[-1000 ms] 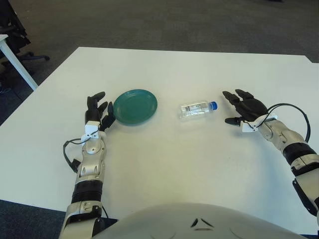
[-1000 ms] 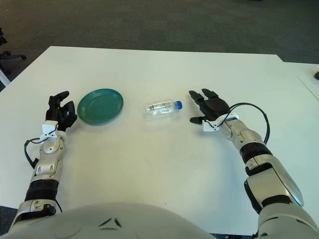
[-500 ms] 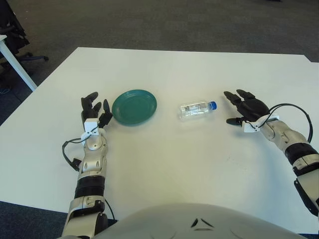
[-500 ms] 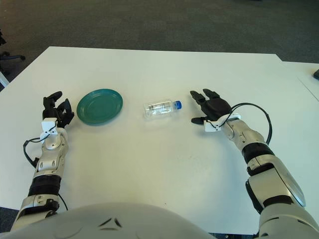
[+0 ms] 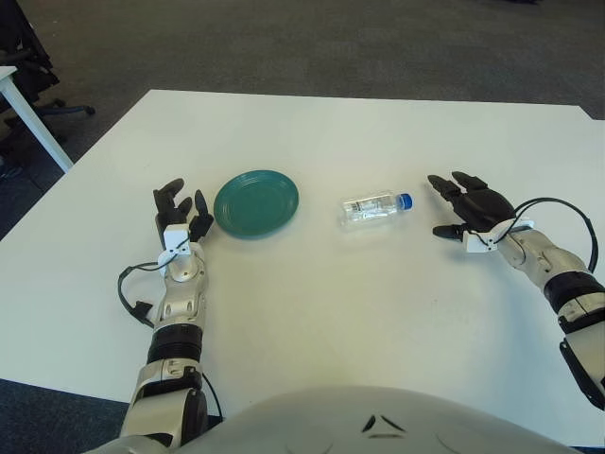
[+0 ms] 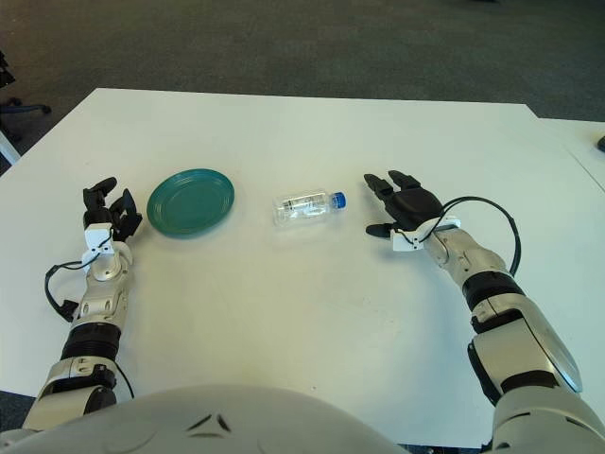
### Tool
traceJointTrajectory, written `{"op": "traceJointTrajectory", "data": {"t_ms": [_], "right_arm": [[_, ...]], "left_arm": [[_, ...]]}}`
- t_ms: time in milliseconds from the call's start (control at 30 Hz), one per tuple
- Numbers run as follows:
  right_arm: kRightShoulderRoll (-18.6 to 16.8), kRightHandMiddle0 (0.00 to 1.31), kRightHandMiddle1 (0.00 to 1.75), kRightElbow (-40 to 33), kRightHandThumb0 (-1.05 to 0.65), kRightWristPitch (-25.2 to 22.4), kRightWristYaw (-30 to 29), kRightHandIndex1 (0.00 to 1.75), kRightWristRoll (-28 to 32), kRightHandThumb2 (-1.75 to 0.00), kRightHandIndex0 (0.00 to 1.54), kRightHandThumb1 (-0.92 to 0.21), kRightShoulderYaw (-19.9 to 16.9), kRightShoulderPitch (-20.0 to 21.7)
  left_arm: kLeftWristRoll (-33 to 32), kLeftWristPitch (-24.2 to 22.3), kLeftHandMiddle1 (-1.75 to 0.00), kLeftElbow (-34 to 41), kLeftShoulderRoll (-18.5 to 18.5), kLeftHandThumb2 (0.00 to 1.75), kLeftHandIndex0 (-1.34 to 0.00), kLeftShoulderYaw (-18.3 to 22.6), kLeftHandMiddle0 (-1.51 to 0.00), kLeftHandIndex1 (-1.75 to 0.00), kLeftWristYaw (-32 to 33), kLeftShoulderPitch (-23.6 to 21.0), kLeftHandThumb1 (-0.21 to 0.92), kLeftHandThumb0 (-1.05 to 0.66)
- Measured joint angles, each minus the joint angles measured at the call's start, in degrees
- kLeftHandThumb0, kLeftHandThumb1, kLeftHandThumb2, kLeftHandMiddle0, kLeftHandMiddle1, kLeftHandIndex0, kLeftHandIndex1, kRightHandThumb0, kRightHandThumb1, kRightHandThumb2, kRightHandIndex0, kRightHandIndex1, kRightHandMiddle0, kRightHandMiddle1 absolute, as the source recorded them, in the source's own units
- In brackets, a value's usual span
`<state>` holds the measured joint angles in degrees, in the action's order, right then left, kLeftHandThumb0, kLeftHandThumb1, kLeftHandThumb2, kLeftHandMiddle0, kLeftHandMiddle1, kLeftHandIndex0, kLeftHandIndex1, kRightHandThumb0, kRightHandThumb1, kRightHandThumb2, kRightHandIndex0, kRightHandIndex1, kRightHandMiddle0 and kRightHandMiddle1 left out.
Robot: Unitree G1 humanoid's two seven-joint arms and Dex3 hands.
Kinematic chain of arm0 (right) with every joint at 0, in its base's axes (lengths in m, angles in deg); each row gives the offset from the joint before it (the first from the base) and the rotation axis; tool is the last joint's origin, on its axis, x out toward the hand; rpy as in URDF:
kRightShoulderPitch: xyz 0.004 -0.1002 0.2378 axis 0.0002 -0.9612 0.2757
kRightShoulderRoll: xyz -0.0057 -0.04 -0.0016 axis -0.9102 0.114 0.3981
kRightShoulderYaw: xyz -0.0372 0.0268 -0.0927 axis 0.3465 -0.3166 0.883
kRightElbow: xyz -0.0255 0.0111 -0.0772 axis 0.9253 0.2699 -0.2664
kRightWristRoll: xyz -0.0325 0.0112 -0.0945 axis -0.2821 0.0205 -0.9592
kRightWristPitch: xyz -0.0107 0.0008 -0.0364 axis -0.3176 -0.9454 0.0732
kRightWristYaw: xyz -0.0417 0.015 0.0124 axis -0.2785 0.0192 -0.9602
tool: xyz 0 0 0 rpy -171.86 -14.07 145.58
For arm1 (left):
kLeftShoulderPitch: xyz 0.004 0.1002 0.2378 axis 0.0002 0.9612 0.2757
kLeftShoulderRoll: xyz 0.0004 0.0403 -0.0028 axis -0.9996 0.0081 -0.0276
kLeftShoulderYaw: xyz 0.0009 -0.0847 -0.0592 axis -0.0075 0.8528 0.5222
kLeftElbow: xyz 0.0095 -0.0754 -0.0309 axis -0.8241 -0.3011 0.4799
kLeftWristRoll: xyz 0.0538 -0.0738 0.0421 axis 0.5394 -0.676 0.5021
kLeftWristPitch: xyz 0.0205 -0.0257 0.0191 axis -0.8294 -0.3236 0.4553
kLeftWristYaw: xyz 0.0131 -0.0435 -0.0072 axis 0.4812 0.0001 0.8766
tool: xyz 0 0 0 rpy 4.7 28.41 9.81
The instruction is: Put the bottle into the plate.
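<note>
Right hand (image 5: pixel 477 206) has drifted right of bottle (image 5: pixel 375 205), left hand (image 5: pixel 178 215) has moved more; fingers spread, empty

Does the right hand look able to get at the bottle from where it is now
Probably yes. The right hand is open just right of the bottle, which lies on its side with its cap toward that hand, and only bare table shows between them.

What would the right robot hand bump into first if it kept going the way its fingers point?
Probably the blue-capped clear plastic bottle, lying just past the open right robot hand; the fingers may point slightly beyond it.
</note>
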<state>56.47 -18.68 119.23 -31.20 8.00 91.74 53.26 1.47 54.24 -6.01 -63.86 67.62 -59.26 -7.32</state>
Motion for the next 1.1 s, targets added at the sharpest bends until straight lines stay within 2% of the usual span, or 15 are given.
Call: {"op": "traceJointTrajectory", "data": {"t_ms": [267, 333, 500, 667, 800, 1100], "right_arm": [[0.1, 0.00, 0.00, 1.7, -1.05, 0.6, -0.1, 0.00, 0.0, -0.49, 0.00, -0.92, 0.0, 1.3], [0.5, 0.00, 0.00, 1.2, -1.05, 1.3, 0.4, 0.00, 0.5, -0.45, 0.01, -0.92, -0.4, 1.4], [4.5, 0.00, 0.00, -7.9, -1.05, 4.2, 3.5, 0.00, 4.8, -0.42, 0.01, -0.92, -5.1, 1.8], [7.5, 0.00, 0.00, -15.3, -1.05, 3.5, 5.9, 0.00, 6.7, -0.41, 0.01, -0.92, -8.7, 4.3], [7.9, 0.00, 0.00, -19.5, -1.05, 2.4, 7.9, 0.00, 7.5, -0.44, 0.01, -0.92, -9.8, 4.5], [6.6, 0.00, 0.00, -30.1, -1.05, -1.2, 15.6, 0.00, 7.7, -0.47, 0.00, -0.92, -9.8, 1.4]], "left_arm": [[0.0, 0.0, -0.38, -0.5, 0.0, 0.70, -0.03, -0.2, -0.41, -1.03, 0.2, -0.4, 0.92, -0.70], [0.0, 0.0, -0.38, -0.6, 0.1, 0.70, -0.03, -0.3, -0.41, -1.03, 0.3, -0.5, 0.92, -0.69], [0.0, 0.7, -0.39, -1.1, 0.2, 0.70, -0.04, -0.5, -0.42, -1.04, 0.3, -0.7, 0.92, -0.70], [-0.1, 1.4, -0.39, -1.7, 0.6, 0.71, -0.03, -1.0, -0.42, -1.03, 0.2, -1.2, 0.92, -0.69], [-0.1, 2.0, -0.39, -2.1, 0.7, 0.72, -0.03, -1.1, -0.41, -1.03, 0.1, -1.3, 0.92, -0.69], [-0.1, 3.2, -0.41, -3.2, 0.7, 0.75, -0.06, -1.2, -0.43, -1.04, 0.1, -1.6, 0.92, -0.70]]}}
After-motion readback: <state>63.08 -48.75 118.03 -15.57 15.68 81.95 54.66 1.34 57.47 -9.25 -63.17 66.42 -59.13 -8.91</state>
